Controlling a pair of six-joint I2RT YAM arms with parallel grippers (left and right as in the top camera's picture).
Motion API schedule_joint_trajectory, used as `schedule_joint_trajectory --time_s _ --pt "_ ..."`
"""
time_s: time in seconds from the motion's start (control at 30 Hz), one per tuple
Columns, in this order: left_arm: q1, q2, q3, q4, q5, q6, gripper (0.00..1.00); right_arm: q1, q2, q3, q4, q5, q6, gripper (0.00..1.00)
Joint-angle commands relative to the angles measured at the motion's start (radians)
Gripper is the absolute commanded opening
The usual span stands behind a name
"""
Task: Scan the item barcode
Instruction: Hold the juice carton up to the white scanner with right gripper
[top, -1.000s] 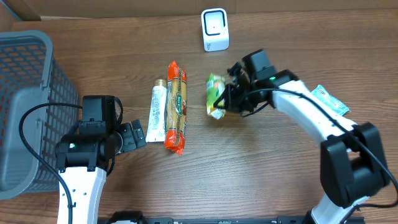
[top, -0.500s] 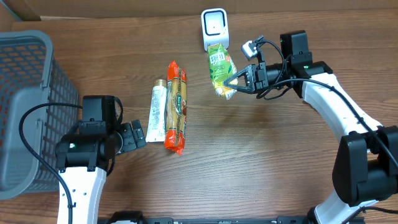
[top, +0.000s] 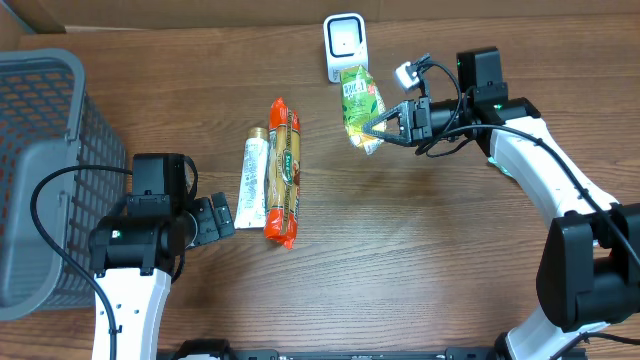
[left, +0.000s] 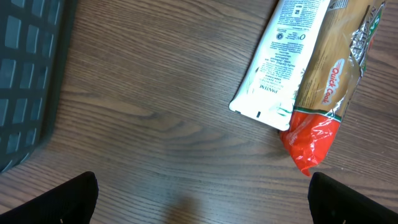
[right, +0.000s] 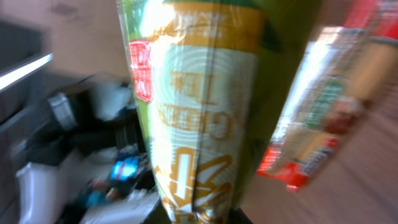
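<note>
My right gripper (top: 385, 128) is shut on a green and yellow tea packet (top: 359, 104), held off the table just below the white barcode scanner (top: 345, 45). The right wrist view is filled by that packet (right: 199, 112), blurred, its lower end pinched at my right gripper (right: 202, 214). At the left, my left gripper (top: 218, 218) stands open near the table, its fingers (left: 68, 199) wide apart with nothing between them. A white tube (top: 254, 182) and a red and orange noodle pack (top: 283, 172) lie side by side to its right; both also show in the left wrist view as tube (left: 280, 62) and noodle pack (left: 326, 93).
A grey mesh basket (top: 45, 170) stands at the left edge. A small green and white sachet (top: 530, 162) lies at the right, beyond the right arm. Bare wood runs across the table's front half.
My right gripper has lifted the tea packet off the table and carried it up toward the scanner. Over the last half second it shifted only slightly. The left arm has not moved.
</note>
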Motion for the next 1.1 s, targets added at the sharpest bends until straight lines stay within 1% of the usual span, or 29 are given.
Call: schedule_joint_trajectory --time_s 0.0,0.03,0.1,0.17,0.2,0.23,0.3,0.33,0.43,0.57,0.6,0.67,0.87,0.93,1.07 --pt "0.0 0.003 0.0 0.003 -0.013 -0.01 1.0 0.044 -0.051 0.029 -0.04 0.42 -0.01 0.04" --pt "0.0 0.003 0.0 0.003 -0.013 -0.01 1.0 0.061 -0.051 0.029 -0.049 0.505 -0.01 0.04" --pt "0.0 0.003 0.0 0.003 -0.013 -0.01 1.0 0.112 -0.051 0.029 -0.064 0.771 -0.01 0.04" --pt "0.0 0.003 0.0 0.003 -0.013 -0.01 1.0 0.189 -0.051 0.043 -0.075 1.132 -0.011 0.03" --pt "0.0 0.003 0.0 0.003 -0.013 -0.01 1.0 0.219 -0.05 0.067 -0.08 1.26 -0.021 0.03" --pt "0.0 0.003 0.0 0.003 -0.013 -0.01 1.0 0.239 -0.05 0.098 -0.09 1.341 -0.042 0.03" --pt "0.0 0.003 0.0 0.003 -0.013 -0.01 0.99 0.276 -0.04 0.269 -0.119 1.577 -0.148 0.03" --pt "0.0 0.003 0.0 0.003 -0.013 -0.01 1.0 0.278 -0.033 0.319 -0.111 1.627 -0.189 0.03" --pt "0.0 0.003 0.0 0.003 -0.013 -0.01 1.0 0.278 -0.013 0.402 -0.067 1.713 -0.282 0.03" --pt "0.0 0.003 0.0 0.003 -0.013 -0.01 1.0 0.278 0.023 0.411 0.082 1.798 -0.442 0.04" --pt "0.0 0.003 0.0 0.003 -0.013 -0.01 1.0 0.278 0.057 0.41 0.161 1.814 -0.519 0.04" --pt "0.0 0.003 0.0 0.003 -0.013 -0.01 1.0 0.278 0.095 0.41 0.23 1.82 -0.593 0.04" --pt "0.0 0.003 0.0 0.003 -0.013 -0.01 1.0 0.278 0.248 0.41 0.454 1.833 -1.003 0.04" --pt "0.0 0.003 0.0 0.003 -0.013 -0.01 1.0 0.278 0.29 0.41 0.513 1.843 -1.108 0.04" --pt "0.0 0.003 0.0 0.003 -0.013 -0.01 1.0 0.278 0.37 0.41 0.642 1.891 -1.248 0.04"
